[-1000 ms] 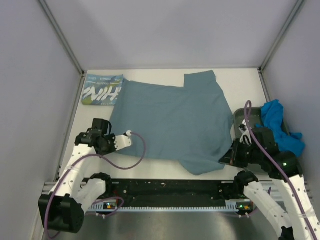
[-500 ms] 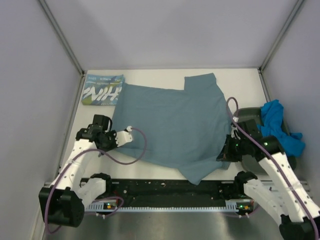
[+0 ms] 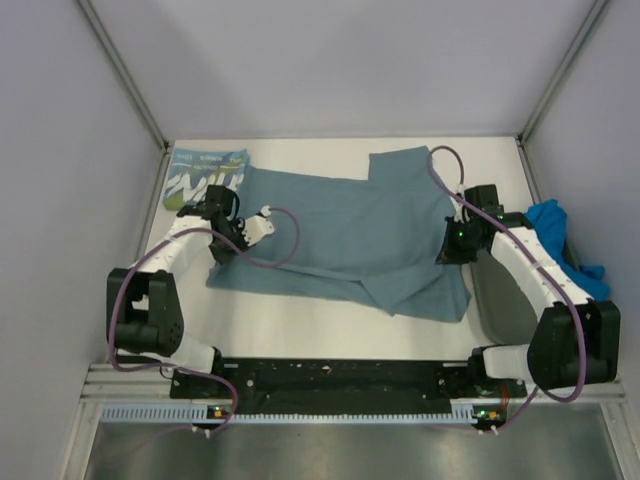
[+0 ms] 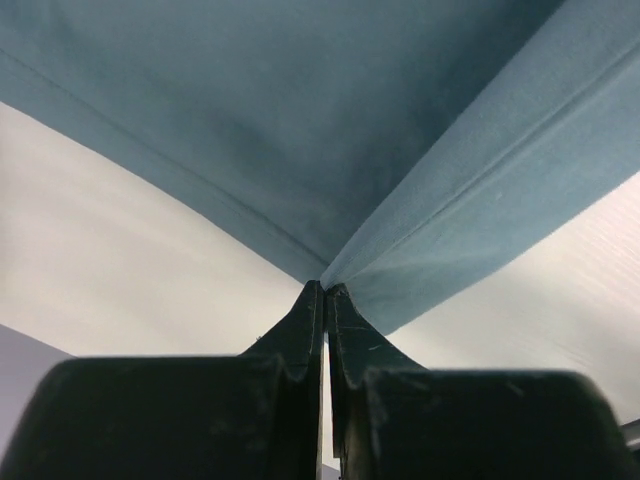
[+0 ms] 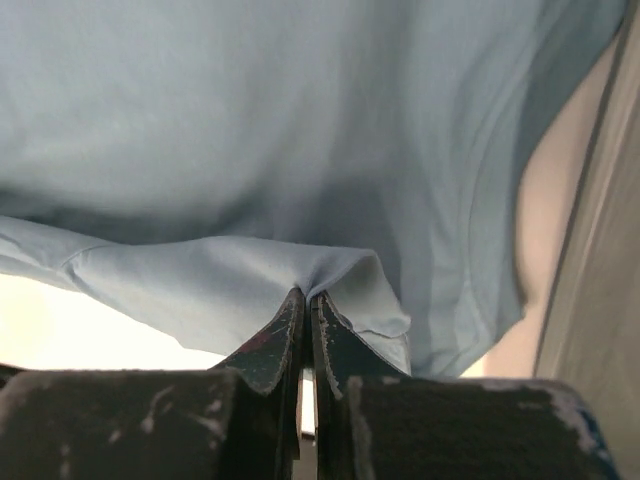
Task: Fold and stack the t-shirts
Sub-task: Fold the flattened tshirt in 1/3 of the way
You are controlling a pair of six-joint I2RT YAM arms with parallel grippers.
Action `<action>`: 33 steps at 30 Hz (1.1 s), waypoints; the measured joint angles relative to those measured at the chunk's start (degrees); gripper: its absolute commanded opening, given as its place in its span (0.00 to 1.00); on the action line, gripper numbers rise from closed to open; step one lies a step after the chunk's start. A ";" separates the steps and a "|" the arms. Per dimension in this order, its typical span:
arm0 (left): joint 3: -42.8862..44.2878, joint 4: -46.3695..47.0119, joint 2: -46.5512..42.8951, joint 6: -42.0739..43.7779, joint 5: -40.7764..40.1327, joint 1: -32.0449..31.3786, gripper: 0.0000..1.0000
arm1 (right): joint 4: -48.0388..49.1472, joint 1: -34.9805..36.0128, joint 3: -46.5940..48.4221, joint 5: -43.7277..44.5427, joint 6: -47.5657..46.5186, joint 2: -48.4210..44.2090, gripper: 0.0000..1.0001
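So the left end effector (image 4: 323, 288) is clenched tight on a hem corner of the slate-teal shirt (image 3: 340, 235). In its wrist view the cloth fans up and away from the closed tips. The right end effector (image 5: 303, 293) has the same deal going, pinched on a bunched edge of that same shirt, with the fabric draping off it.

From the overhead view, both are holding their corners up over the middle of the shirt, one at its left side and one at its right. The shirt is spread across the center of the desk (image 3: 300, 335), with a loose flap pointing toward the lower right. Looks to me like a fold in progress, not finished.

Progress-wise, I'd call it roughly a third done. The NIH shirt (image 3: 200, 178) sits in the upper left of the frame and looks folded already. The bright blue shirt (image 3: 555, 225) is a crumpled heap at the right edge by the tray (image 3: 500, 295), so it's untouched as far as I can tell. Nothing is stacked yet.

Count: three shirts, one tray, two arms.
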 measured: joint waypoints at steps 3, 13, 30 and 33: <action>2.58 0.57 3.43 -0.57 -0.02 -0.02 0.00 | 1.66 -0.37 4.83 1.14 -2.86 3.63 0.00; 5.11 2.73 8.74 -1.75 -2.10 -1.03 0.00 | 2.49 -3.10 12.09 2.60 -8.28 10.05 0.00; 7.78 10.95 13.97 -1.70 -12.31 -1.81 0.31 | 1.51 -3.10 16.87 2.51 -10.10 17.35 0.00; 7.76 17.35 14.21 -1.86 -17.88 -1.77 0.39 | 1.49 -3.10 16.96 2.73 -10.34 18.23 0.00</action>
